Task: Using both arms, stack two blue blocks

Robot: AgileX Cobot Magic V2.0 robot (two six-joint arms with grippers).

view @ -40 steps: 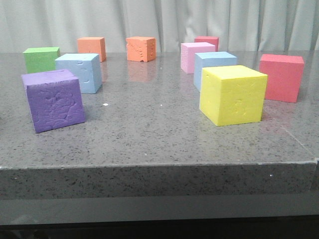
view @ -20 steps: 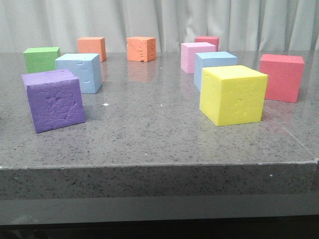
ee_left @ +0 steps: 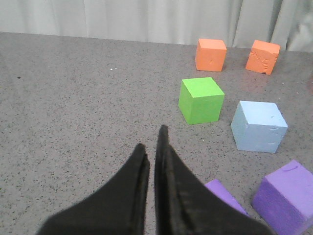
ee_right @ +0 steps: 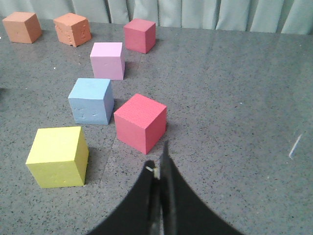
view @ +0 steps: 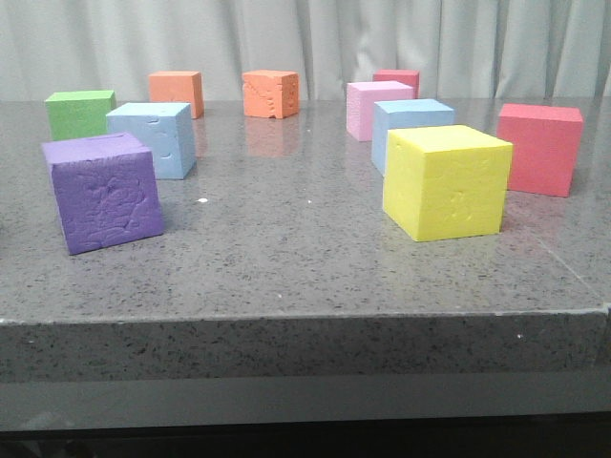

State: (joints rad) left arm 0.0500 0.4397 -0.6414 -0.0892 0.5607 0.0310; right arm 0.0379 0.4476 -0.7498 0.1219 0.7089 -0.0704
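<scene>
Two light blue blocks stand apart on the grey table. One (view: 153,138) is at the left behind the purple cube (view: 102,191); the other (view: 409,116) is at the right, partly hidden by the yellow cube (view: 446,181). Neither arm shows in the front view. In the left wrist view my left gripper (ee_left: 152,141) is shut and holds nothing, well short of the left blue block (ee_left: 258,126). In the right wrist view my right gripper (ee_right: 159,160) is shut and holds nothing, just short of the red cube (ee_right: 141,122), with the right blue block (ee_right: 91,101) beyond.
A green cube (view: 79,113) stands beside the left blue block, and two orange cubes (view: 176,93) (view: 270,93) sit at the back. A pink cube (view: 375,107) and a dark red cube (view: 397,80) stand behind the right blue block. The table's front edge (view: 305,320) is near.
</scene>
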